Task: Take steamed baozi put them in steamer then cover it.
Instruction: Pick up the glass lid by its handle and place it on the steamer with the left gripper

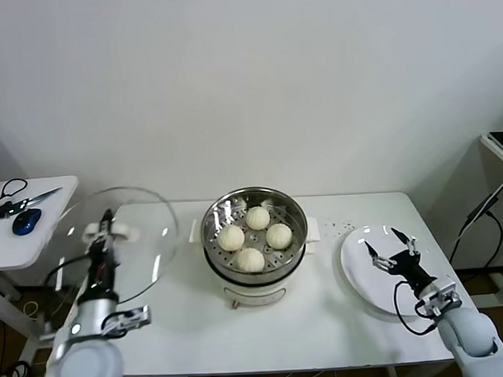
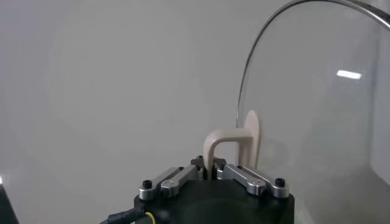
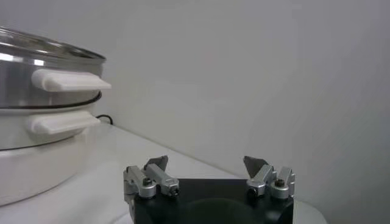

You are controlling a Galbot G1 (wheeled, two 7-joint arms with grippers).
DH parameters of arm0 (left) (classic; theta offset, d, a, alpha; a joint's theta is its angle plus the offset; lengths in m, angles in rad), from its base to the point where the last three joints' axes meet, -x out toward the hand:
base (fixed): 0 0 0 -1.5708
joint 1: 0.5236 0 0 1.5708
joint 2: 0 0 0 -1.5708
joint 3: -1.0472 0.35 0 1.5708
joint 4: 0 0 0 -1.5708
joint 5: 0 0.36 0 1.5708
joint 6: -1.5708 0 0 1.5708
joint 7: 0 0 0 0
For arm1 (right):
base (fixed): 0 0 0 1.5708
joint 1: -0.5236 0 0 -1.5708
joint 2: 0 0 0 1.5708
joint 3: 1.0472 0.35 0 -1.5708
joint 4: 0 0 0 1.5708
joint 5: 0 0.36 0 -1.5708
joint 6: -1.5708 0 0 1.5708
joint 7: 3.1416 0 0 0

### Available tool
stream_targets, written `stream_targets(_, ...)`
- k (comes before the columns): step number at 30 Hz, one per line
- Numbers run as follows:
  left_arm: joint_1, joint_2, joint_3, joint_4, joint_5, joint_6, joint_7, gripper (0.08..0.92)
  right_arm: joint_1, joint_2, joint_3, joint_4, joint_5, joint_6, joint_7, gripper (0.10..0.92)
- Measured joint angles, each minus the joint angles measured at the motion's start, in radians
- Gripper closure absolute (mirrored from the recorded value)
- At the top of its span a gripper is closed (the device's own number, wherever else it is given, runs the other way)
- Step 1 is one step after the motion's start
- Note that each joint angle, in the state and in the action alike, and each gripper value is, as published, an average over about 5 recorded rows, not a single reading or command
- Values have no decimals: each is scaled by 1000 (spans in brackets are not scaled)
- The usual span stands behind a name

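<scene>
Left pincer (image 1: 106, 220) clamped on cover (image 1: 121, 243) handle near bench (image 1: 322, 318) left edge; right pincer (image 1: 392, 251) spread wide, empty, over plate (image 1: 362, 280) near right edge.

Black tool (image 3: 209, 173) bodies with silver screwed fingers (black cables, grey-white forearms).

A white bench (image 1: 339, 318) stands against a pale wall (image 1: 248, 81), with a flat white plate (image 1: 358, 272) near its right end. Off to the left, a smaller side table (image 1: 39, 245) carries scissors (image 1: 29, 199) and, beside them, a blue mouse (image 1: 25, 220).
</scene>
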Motion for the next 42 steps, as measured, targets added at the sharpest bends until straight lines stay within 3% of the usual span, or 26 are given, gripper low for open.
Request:
stream_targets(8,-241,-21,259,15,91,105,170,848,20,10,-3,-34,-10,8,-2,203)
stream_targets(19,-431,-214,468,145,258,158,344,848,17,12,19,-69,-17,24,-14,203)
stream_targets(30,-466,-425,532,288,354,157,391,848,11,12,39,-96,-26,39,-25,203)
stream_targets(42,-484,-528,541,389,369,157,390,848,8,15,48,-109,-41,49,-30,203)
